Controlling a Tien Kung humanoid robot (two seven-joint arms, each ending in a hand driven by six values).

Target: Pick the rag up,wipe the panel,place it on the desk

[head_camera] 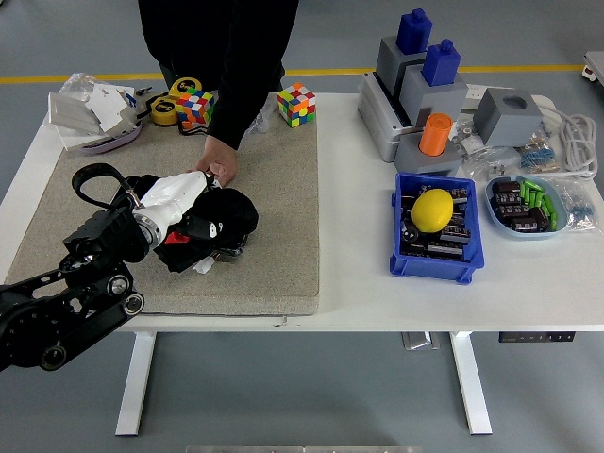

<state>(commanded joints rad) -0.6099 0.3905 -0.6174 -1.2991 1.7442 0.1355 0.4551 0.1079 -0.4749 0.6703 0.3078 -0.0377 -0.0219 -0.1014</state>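
Note:
My left hand (185,200), at the end of a black arm coming in from the lower left, is shut on a black rag (215,219) and presses it down over the black panel (236,247), most of which is hidden beneath the rag. Both lie on the beige mat (274,189). A person in a dark sleeve stands at the far side and rests a hand (219,172) on the mat at the panel's far edge, close to my hand. My right arm is out of view.
Two colour cubes (296,103) and tape rolls (174,102) sit at the mat's far edge. Crumpled plastic (94,109) lies at the back left. A blue bin with a yellow ball (434,209), grey fixtures (425,85) and a parts tray (528,203) fill the right side.

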